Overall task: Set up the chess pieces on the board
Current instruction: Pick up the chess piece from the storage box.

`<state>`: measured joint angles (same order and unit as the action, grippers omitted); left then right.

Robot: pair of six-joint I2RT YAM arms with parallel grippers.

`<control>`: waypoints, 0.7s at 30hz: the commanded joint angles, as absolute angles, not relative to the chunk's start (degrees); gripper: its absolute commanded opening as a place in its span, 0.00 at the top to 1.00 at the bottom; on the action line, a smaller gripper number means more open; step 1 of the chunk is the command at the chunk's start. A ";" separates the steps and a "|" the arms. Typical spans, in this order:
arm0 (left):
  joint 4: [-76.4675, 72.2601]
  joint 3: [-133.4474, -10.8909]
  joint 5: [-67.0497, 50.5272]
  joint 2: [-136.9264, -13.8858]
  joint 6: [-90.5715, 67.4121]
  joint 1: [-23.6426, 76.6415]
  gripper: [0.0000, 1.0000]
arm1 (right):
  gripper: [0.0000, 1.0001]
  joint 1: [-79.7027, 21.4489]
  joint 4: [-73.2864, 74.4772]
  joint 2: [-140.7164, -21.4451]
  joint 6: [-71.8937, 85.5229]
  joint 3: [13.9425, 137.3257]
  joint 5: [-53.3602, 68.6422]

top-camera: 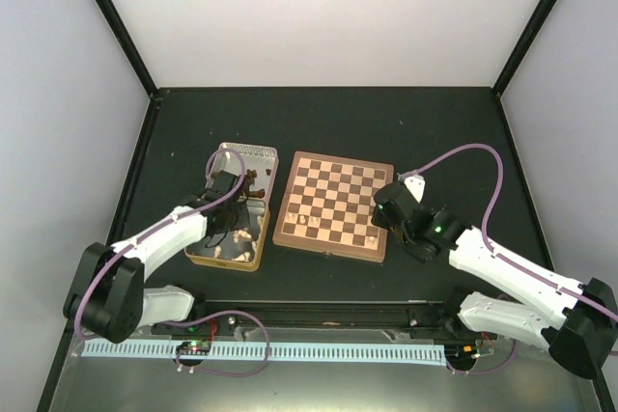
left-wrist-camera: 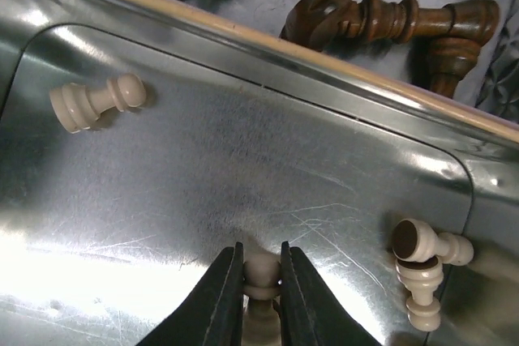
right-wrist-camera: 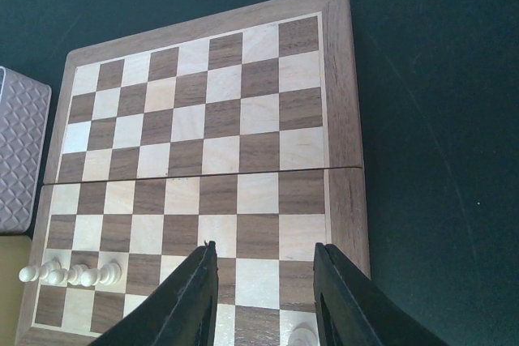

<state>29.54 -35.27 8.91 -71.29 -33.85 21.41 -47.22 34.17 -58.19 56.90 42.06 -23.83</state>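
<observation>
With my left gripper (left-wrist-camera: pixel 261 250) clamped on a cream piece (left-wrist-camera: pixel 261 279) in the tin (left-wrist-camera: pixel 243 160) left of the board (right-wrist-camera: pixel 203 127), and my right gripper (right-wrist-camera: pixel 263 277) hanging open over its near-right corner, I should lift straight up, clearing the rim without tilting.

Cream piece (left-wrist-camera: pixel 261 275) base hidden within left end effector (left-wrist-camera: pixel 260 250); dark pieces (left-wrist-camera: pixel 381 20) cropped at top edge.

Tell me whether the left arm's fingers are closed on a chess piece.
Shut: the left fingers pinch a cream pawn by its neck, inside the tin.
</observation>
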 commanded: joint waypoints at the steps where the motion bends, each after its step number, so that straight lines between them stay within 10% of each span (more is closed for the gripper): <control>1: 28.66 -36.99 10.11 -72.84 -32.85 20.79 0.81 | 0.65 -47.01 32.71 -58.18 56.55 41.84 -24.81; 9: 32.50 -35.54 10.05 -70.61 -33.91 20.59 0.64 | 0.65 -47.02 32.49 -58.18 56.49 41.72 -24.53; 21: 31.58 -33.58 9.63 -71.81 -33.81 20.21 0.88 | 0.65 -47.00 31.94 -58.86 55.94 42.05 -23.89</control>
